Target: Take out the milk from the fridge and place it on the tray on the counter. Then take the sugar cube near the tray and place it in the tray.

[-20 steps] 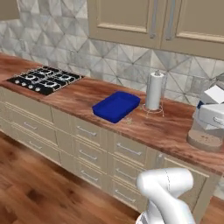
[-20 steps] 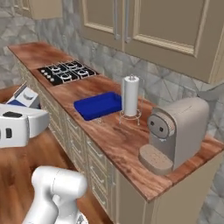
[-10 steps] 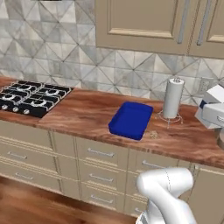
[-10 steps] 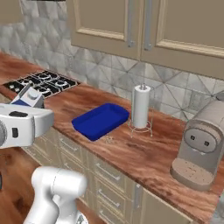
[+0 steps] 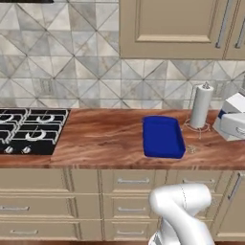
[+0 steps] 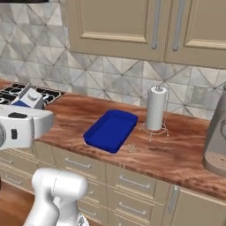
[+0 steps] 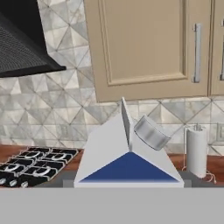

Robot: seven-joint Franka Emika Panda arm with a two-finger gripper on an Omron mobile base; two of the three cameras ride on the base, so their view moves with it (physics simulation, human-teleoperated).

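Gripper (image 6: 24, 103) held the milk (image 7: 129, 155), jaws closed on the carton's sides. In the hand view the carton's gable top and round cap sat right in front of the camera, blue band at the bottom, fingertips hidden behind it. In the right base view the white hand hung at the left edge, over the counter's (image 6: 176, 154) front edge near the hob (image 6: 22, 93), with the carton's top poking up above it. In the left base view the hand and carton (image 5: 232, 119) showed at the right edge, above the counter (image 5: 105, 139), right of the towel roll (image 5: 201, 106).

Tray (image 5: 163, 136) lay flat on the counter, between the hob (image 5: 28, 129) and the roll, nothing in it. Right base view had the same tray (image 6: 110, 130) just left of the roll (image 6: 156, 108).

Sugar cube (image 5: 191, 149) sat on the wood just off the tray's right front corner, apart from the rim, in front of the roll's wire stand. Seen too in the right base view as a small pale lump (image 6: 131, 148) near the tray's corner.

Coffee machine (image 6: 216, 141) stood at the far right of the counter. Beige wall cabinets (image 7: 148, 43) hung above, dark hood (image 7: 24, 48) over the hob.
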